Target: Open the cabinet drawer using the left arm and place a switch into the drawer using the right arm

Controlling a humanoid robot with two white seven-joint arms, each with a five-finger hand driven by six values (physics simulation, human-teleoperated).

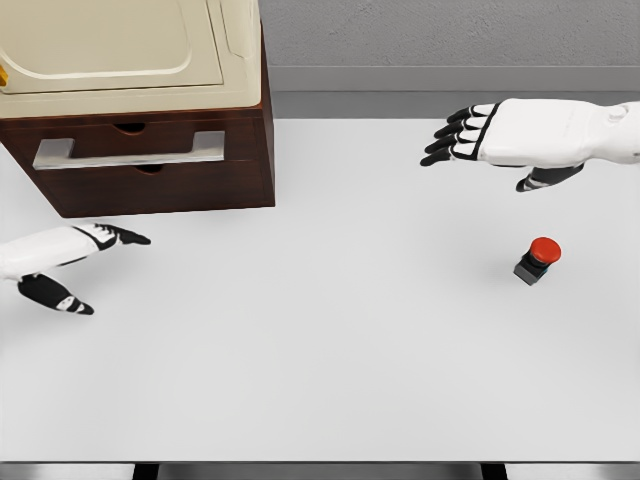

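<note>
The white counter (330, 380) spreads wide, and from here hardly anything of the job looks done. The dark wood cabinet (150, 150) sits at the far left corner with a cream-coloured appliance (120, 45) on top of it. Its drawer (140, 140) appears closed, the front flush with the cabinet face as far as I can tell, and the long silver handle (130, 152) lies across it untouched.

The left hand (70, 255) hovers low over the counter, just below and in front of the cabinet. Its fingers (125, 237) are stretched out and loose, the thumb hanging apart beneath them, holding nothing. The handle is above and a little beyond those fingertips, near but not touched. So opening the drawer is still to come, and I'd say it has to come first.

The right hand (500, 135) hangs over the far right part of the counter, fingers (450, 135) spread and pointing left, also empty. The switch (538, 260), a small dark block with a red button on top, rests on the counter below and slightly right of those fingers, well apart from them, and far across from the cabinet. It's not yet grasped, so picking it up, carrying it over and placing it in the drawer all remain.
</note>
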